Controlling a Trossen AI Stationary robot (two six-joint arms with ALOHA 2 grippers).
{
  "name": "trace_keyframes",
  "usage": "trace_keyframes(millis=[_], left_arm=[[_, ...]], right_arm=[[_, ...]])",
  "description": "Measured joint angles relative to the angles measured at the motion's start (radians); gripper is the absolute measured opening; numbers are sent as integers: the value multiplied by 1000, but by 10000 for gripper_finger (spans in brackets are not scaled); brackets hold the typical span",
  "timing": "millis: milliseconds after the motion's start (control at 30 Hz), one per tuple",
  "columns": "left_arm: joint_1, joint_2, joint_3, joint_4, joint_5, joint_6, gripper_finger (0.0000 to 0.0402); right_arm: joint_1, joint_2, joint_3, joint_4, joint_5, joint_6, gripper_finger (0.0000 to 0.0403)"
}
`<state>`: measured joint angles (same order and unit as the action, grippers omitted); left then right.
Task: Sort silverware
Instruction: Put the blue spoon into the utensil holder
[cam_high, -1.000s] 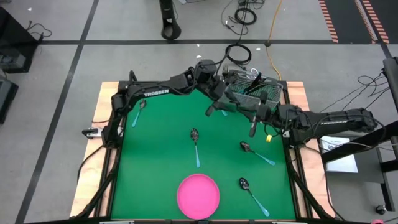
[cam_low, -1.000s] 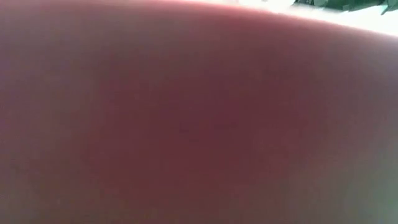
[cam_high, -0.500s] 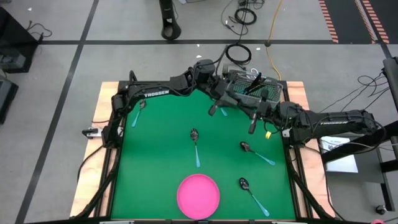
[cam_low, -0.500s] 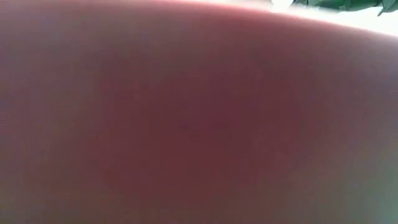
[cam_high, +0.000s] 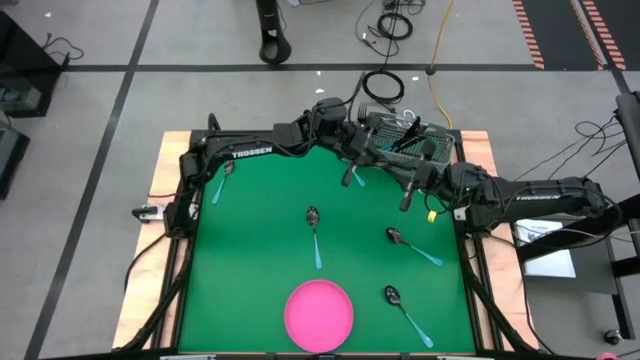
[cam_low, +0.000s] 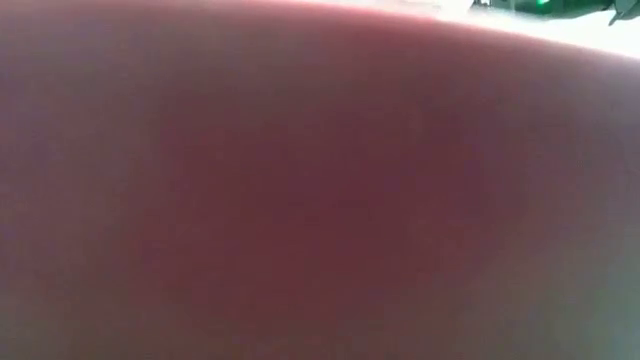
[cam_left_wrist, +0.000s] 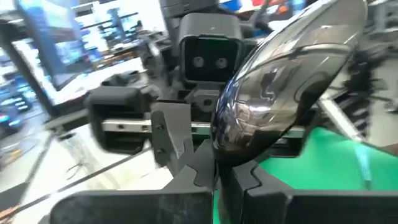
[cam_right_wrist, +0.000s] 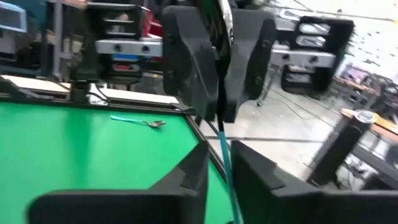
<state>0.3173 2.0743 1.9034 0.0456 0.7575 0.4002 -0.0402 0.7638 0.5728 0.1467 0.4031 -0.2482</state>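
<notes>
1. White lettering on my left arm (cam_high: 252, 152) reads "TROSSEN"; I can read nothing else.
2. My left claw (cam_left_wrist: 217, 180), above the far edge of the green table (cam_high: 250, 250), is clamped on the neck of a dark shiny metal spoon (cam_left_wrist: 286, 81) with a thin light-blue handle.
3. That thin, smooth neck is a poor hold, so the spoon could swivel or slip out and drop.
4. My right claw (cam_right_wrist: 221, 152) sits around the handle. It is letting go.
5. Pulling apart unevenly could wrench the spoon free short of the grey wire-mesh basket (cam_high: 412, 140) in the far right corner.
</notes>
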Motion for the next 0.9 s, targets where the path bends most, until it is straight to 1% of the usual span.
trace_keyframes(millis=[100, 200, 267, 333, 467, 533, 633, 767, 900], left_arm=[[-4, 0, 0, 0, -75, 1, 3], [-4, 0, 0, -1, -144, 0, 3], [-1, 0, 0, 0, -190, 1, 2], [3, 1, 0, 0, -221, 1, 2], [11, 56, 0, 75, -241, -39, 1], [11, 101, 0, 150, -260, -55, 1], [9, 165, 30, 214, -315, -55, 1], [11, 243, 116, 244, -330, -76, 1], [11, 321, 215, 225, -331, -83, 1]], right_arm=[[0, -17, 0, -69, 67, 10, 103], [0, -56, 0, -177, 187, 27, 144], [0, -100, 0, -263, 269, 58, 164], [0, -149, 0, -351, 315, 116, 176], [0, -260, 0, -548, 330, 297, 184], [0, -311, 0, -630, 331, 392, 182], [1, -369, 0, -723, 329, 497, 176], [2, -415, 0, -803, 324, 572, 172], [2, -424, 0, -822, 324, 585, 172]])
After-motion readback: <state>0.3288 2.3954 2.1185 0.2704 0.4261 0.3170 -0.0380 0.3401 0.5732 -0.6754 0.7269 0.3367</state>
